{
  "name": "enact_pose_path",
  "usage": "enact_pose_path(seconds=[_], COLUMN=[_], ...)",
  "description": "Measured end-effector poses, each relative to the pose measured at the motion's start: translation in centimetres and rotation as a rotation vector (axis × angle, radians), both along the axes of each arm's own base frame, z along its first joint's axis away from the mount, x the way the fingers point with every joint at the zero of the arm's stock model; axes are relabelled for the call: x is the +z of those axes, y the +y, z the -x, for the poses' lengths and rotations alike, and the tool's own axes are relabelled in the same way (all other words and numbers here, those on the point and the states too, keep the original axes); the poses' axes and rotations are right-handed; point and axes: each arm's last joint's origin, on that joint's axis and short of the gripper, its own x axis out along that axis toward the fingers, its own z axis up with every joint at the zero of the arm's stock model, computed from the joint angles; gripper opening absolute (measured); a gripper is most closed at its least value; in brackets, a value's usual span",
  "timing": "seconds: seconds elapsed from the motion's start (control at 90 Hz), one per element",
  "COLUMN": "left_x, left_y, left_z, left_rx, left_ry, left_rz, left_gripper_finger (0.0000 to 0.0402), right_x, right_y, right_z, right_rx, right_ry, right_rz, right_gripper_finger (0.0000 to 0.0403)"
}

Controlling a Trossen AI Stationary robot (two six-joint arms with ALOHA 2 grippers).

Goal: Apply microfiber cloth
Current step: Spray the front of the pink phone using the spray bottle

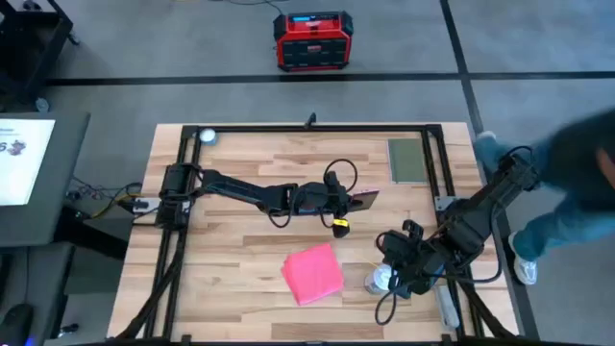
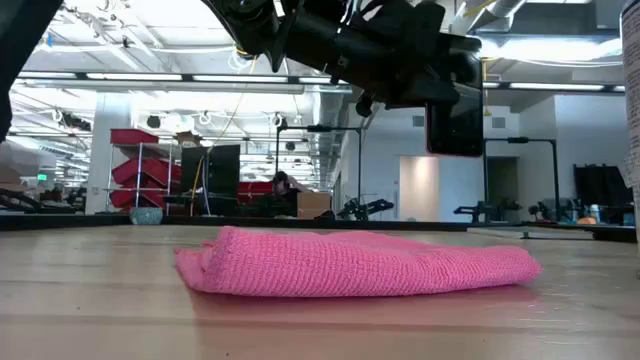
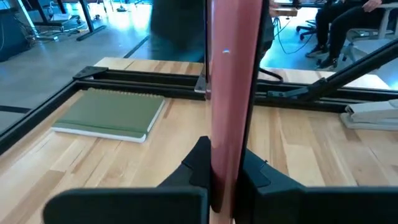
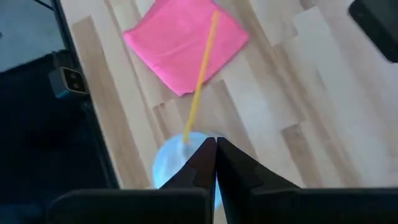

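The microfiber cloth (image 1: 312,272) (image 2: 350,262) (image 4: 186,43) is a bright pink folded square lying flat on the table's near middle; no gripper touches it. My left gripper (image 1: 348,200) (image 3: 229,180) reaches in from the left, above the table's middle, shut on a pale-pink, black-faced phone (image 1: 365,199) (image 2: 455,120). My right gripper (image 1: 389,274) (image 4: 215,146) is to the right of the cloth with its fingers together. It hangs over a pale-blue round thing (image 4: 180,165) (image 1: 378,281), from which a thin yellow rod (image 4: 202,74) runs toward the cloth. My left gripper pinches the phone's end (image 3: 227,168) between its two fingers (image 3: 198,165), one on each broad face. The fingers come in level from the table's left. The phone stands on edge, reaches on past the fingers and is lifted clear of the table. My right gripper: whether its shut fingers touch the pale-blue thing, I cannot tell.
An olive-green pad (image 1: 405,160) (image 3: 112,112) lies at the far right. Black frame rails (image 1: 288,128) run around the table. A person in blue (image 1: 577,173) stands by the table's right edge. A small round tub sits at the far left corner.
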Motion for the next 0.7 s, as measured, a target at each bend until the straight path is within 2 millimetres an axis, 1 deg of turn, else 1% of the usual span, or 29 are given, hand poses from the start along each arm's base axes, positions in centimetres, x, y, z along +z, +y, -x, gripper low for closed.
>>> enact_pose_path(seconds=[0.156,0.3,0.378,0.467,0.611,0.7], left_x=[0.2,1.9,2.5,2.7,1.8,1.2], left_y=[-0.2,-0.7,-0.9,-0.8,-0.6,-1.1], left_z=[0.4,1.8,3.2,4.9,7.9,9.4], left_rx=[0.057,0.116,0.132,0.151,0.186,0.217], left_ry=[0.025,0.047,0.038,0.026,0.017,-0.013], left_rz=[-0.037,-0.107,-0.114,-0.088,-0.035,-0.002], left_gripper_finger=[0.0003,0.0003,0.0003,0.0003,0.0003,0.0003], right_x=[0.1,0.2,0.2,0.2,0.4,0.9], right_y=[-0.1,-0.3,-0.4,-0.3,-0.2,-0.2], right_z=[0.0,0.2,0.3,0.2,0.0,-0.3], right_rx=[0.003,0.011,0.013,0.019,0.017,0.022], right_ry=[-0.011,-0.009,-0.007,-0.018,-0.038,-0.064], right_rz=[0.014,0.032,0.045,0.042,0.025,0.009], right_gripper_finger=[0.0000,0.0000,0.0000,0.0000,0.0000,0.0000])
